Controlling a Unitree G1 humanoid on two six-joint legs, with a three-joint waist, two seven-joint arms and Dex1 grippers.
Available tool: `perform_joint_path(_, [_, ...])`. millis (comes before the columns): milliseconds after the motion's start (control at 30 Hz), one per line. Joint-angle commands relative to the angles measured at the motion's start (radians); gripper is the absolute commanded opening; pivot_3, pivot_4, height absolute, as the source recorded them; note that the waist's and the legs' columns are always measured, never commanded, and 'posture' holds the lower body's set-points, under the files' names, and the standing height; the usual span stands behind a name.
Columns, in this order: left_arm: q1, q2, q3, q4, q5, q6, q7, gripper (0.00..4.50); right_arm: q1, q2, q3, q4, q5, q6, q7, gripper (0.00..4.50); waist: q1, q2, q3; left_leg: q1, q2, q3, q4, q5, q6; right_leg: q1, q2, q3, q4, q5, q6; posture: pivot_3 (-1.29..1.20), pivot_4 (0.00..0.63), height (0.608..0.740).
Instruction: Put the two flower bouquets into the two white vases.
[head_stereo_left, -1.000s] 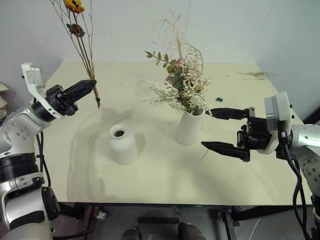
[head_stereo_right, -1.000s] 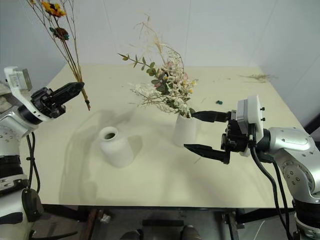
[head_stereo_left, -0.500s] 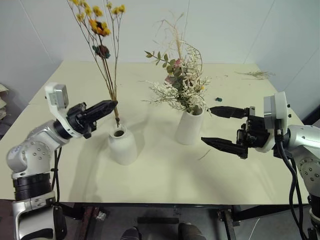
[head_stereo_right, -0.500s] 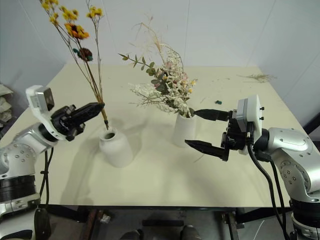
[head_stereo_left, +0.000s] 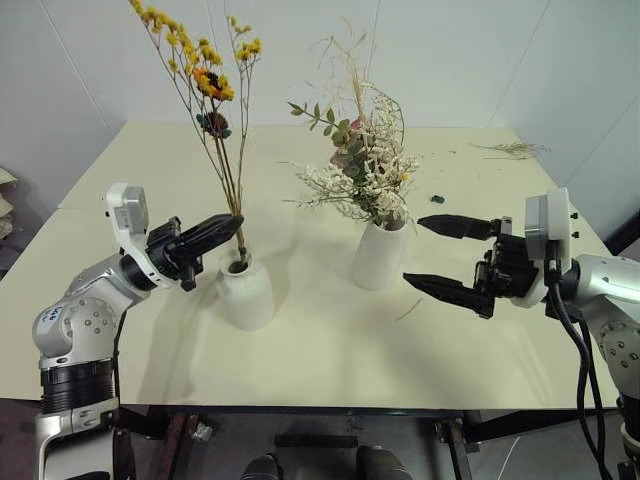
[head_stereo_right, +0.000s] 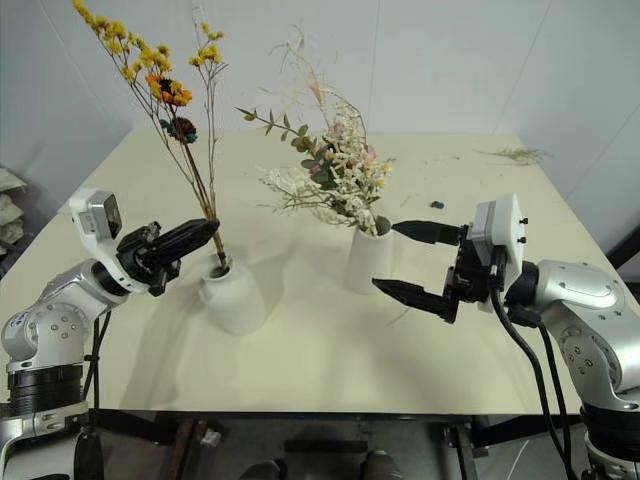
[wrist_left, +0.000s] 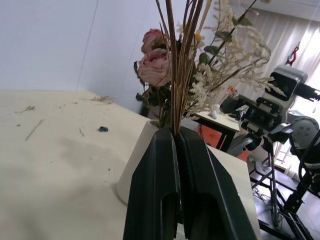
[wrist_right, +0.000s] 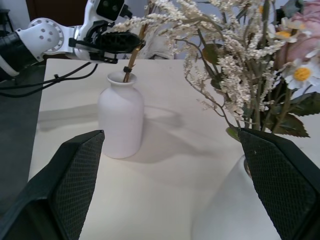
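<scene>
Your left gripper (head_stereo_left: 234, 224) has carried the yellow-orange bouquet (head_stereo_left: 213, 110) from the table's 10 o'clock edge in toward centre. Its stem ends, clear of the table a second ago, now sit in the mouth of the short vase (head_stereo_left: 244, 291). Grip remains clamped on the stems.

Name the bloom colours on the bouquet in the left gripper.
Mostly yellow and orange blooms, one dark reddish; clearest in the left eye view.

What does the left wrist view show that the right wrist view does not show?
Left wrist view only: the small teal object on the table.

Right wrist view only: the short vase with the stem ends in its mouth, and the open right gripper.

Both: the table, the bushy bouquet and its taller vase.
</scene>
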Motion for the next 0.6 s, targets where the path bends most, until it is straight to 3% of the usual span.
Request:
perform_joint_path(33, [0.017,0.010,-0.006,-0.019,0.021,-0.058,-0.023,0.01,0.004,-0.004,-0.035,-0.038,0.014,-0.012,-0.011,4.50,0.000,0.000,0.000,0.000,0.000,0.000,0.000,0.000,0.000,0.000,0.000,0.000,0.000,0.000,0.000,0.00,0.150,0.740])
perform_joint_path(200, [0.017,-0.007,-0.035,0.005,0.045,-0.070,0.006,0.01,0.006,-0.004,-0.039,-0.040,0.014,-0.013,-0.018,4.50,0.001,0.000,0.000,0.000,0.000,0.000,0.000,0.000,0.000,0.000,0.000,0.000,0.000,0.000,0.000,0.00,0.150,0.740])
perform_joint_path(367, [0.022,-0.014,-0.042,-0.010,0.034,-0.069,0.009,1.37,0.005,-0.006,-0.042,-0.045,0.017,-0.010,-0.024,4.50,-0.001,0.000,0.000,0.000,0.000,0.000,0.000,0.000,0.000,0.000,0.000,0.000,-0.001,0.000,0.000,0.00,0.150,0.740])
perform_joint_path(600, [0.058,0.086,0.018,-0.039,0.002,-0.059,-0.049,3.52,0.006,0.000,-0.036,-0.030,0.008,-0.020,-0.020,4.50,-0.001,0.000,0.000,0.000,0.000,0.000,-0.001,0.000,0.000,0.000,0.000,0.000,-0.001,0.000,0.000,0.00,0.150,0.740])
